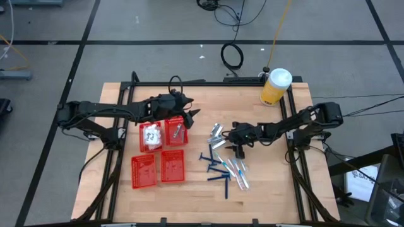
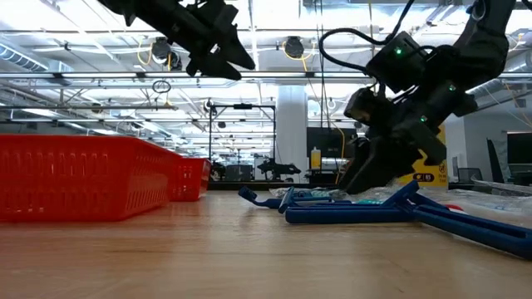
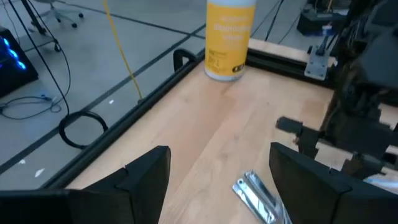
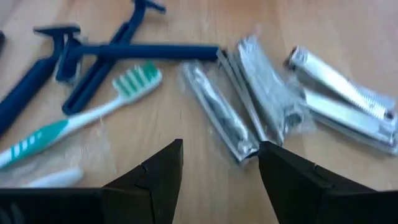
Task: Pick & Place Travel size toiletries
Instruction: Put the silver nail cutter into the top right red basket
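Table (image 1: 265, 189): bare wood, open workshop beyond.
Baskets (image 1: 161, 151): four red, at left; far two partly filled.
Left gripper (image 1: 189, 113): open, empty, over far-right basket.
Right gripper (image 1: 238, 150): open, low over the pile; should straddle one item squarely.
Toiletries (image 1: 226, 165): razors, toothbrushes, silver pieces at centre-right.

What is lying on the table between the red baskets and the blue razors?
In the high view, only bare wood separates the red baskets from the blue razors. The silver pieces lie farther back.
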Motion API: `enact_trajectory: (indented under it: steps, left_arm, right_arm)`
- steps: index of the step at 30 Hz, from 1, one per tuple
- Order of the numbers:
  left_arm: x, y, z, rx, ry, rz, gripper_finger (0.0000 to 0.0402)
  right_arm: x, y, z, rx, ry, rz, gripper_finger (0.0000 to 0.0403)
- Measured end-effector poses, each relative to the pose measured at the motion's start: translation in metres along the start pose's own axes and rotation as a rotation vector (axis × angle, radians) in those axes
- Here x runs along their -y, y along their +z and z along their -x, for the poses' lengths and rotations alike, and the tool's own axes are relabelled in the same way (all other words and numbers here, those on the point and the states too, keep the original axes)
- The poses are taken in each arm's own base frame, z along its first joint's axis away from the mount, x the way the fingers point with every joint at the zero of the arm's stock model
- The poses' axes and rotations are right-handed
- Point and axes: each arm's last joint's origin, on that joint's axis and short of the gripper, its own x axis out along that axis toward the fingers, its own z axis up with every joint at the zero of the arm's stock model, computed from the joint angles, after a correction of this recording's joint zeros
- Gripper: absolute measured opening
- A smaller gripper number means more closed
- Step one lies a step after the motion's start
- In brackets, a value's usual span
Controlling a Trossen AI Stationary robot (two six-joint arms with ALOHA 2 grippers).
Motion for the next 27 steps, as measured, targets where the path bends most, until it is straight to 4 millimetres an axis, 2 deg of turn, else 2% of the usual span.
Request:
enact_trajectory:
  steps: [6,14,23,27]
  left_arm:
    - [0.000,-0.002,0.000,-0.025,0.003,-0.007,0.0269]
    - [-0.001,-0.004,0.000,-0.044,0.005,-0.010,0.0269]
    - [-0.001,-0.006,0.000,-0.057,0.007,-0.012,0.0269]
    - [-0.001,-0.006,0.000,-0.057,0.007,-0.013,0.0269]
  right_arm:
    - [0.003,-0.001,-0.002,-0.017,-0.003,-0.001,0.0196]
    - [-0.011,0.004,-0.004,-0.041,0.109,0.013,0.0196]
    - [-0.012,0.011,-0.004,0.027,0.055,0.038,0.0196]
    - [-0.012,0.007,-0.008,-0.006,0.056,0.033,0.0196]
